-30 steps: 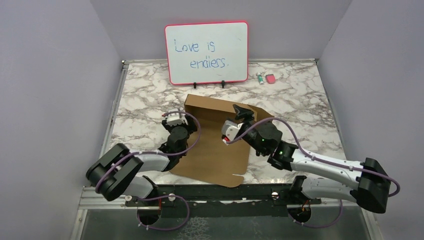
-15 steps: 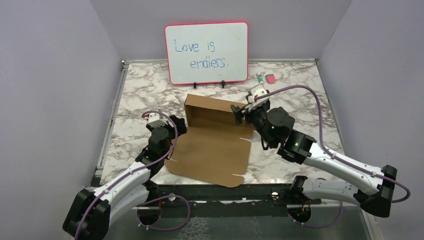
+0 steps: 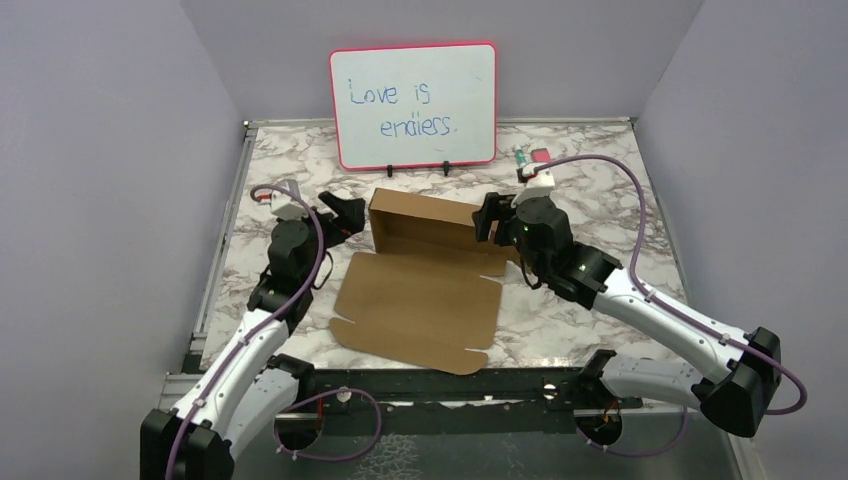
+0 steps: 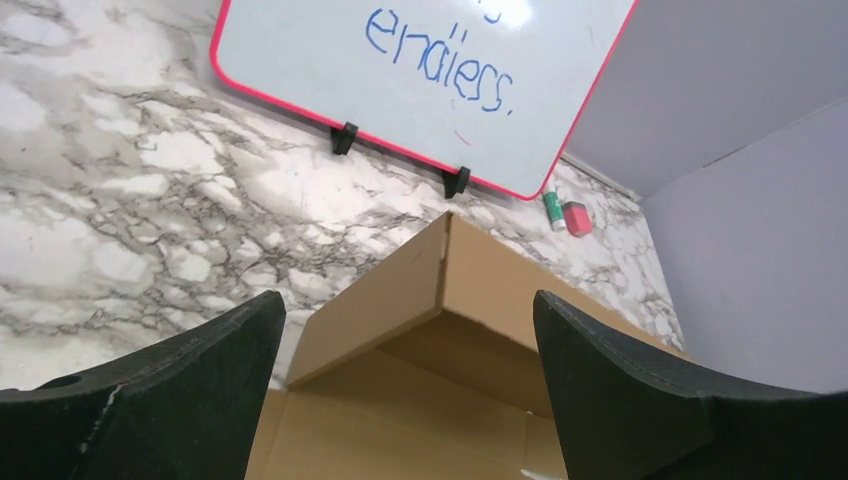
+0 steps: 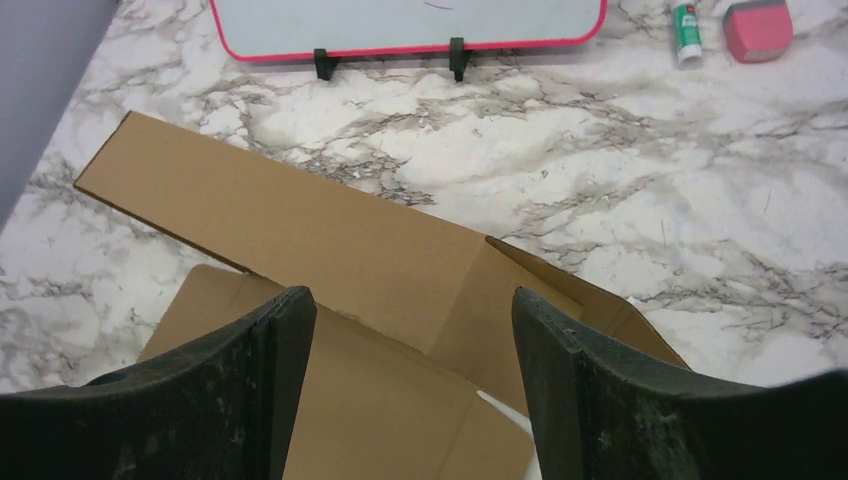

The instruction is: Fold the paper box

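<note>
The paper box (image 3: 415, 300) is a brown cardboard sheet lying flat in the middle of the table, with its far panel (image 3: 425, 222) folded up as a low wall. My left gripper (image 3: 340, 216) hangs open just off the wall's left end, holding nothing. In the left wrist view the box corner (image 4: 470, 280) shows between the spread fingers of the left gripper (image 4: 408, 305). My right gripper (image 3: 488, 217) stands open at the wall's right end. In the right wrist view the right gripper (image 5: 410, 300) is empty above the box (image 5: 300, 215) and a side flap (image 5: 600, 310).
A pink-framed whiteboard (image 3: 413, 105) stands on feet behind the box. A small green-capped tube (image 5: 685, 20) and a pink eraser (image 5: 757, 25) lie at the back right. Grey walls close in the marble table (image 3: 600, 190) on three sides.
The left gripper has risen, and the right has moved back to the wall's right end. Both grippers stand wider open. The far panel now stands upright.
</note>
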You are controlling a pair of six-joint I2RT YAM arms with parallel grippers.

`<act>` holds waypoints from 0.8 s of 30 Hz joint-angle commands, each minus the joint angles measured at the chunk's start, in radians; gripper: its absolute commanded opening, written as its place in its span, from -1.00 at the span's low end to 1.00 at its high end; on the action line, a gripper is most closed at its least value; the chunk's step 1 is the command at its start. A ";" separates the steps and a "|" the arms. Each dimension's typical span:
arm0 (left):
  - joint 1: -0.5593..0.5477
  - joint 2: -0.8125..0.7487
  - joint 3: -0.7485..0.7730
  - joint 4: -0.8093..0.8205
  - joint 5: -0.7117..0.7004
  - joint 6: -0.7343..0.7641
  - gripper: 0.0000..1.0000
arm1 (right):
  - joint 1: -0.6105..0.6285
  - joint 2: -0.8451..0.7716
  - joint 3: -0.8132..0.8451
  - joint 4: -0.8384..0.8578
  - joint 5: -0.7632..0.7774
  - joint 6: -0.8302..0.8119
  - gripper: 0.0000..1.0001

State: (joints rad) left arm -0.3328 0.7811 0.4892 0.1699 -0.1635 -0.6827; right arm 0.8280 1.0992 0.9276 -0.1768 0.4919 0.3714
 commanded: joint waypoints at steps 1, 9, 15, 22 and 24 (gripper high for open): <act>0.038 0.133 0.117 -0.025 0.141 0.001 0.89 | -0.030 -0.017 -0.037 0.033 -0.024 0.187 0.52; 0.054 0.336 0.258 -0.022 0.270 0.066 0.89 | -0.056 -0.010 -0.129 0.105 0.014 0.275 0.37; 0.055 0.407 0.296 -0.013 0.357 0.072 0.80 | -0.077 -0.011 -0.184 0.211 -0.032 0.313 0.23; 0.055 0.432 0.282 -0.018 0.413 0.068 0.55 | -0.129 0.020 -0.202 0.305 -0.172 0.355 0.17; 0.055 0.414 0.272 -0.026 0.418 0.072 0.46 | -0.142 0.031 -0.205 0.339 -0.222 0.359 0.17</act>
State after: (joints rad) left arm -0.2825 1.2205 0.7628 0.1402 0.1970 -0.6273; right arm 0.7071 1.1099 0.7338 0.0528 0.3824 0.6937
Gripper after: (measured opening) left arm 0.766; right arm 0.589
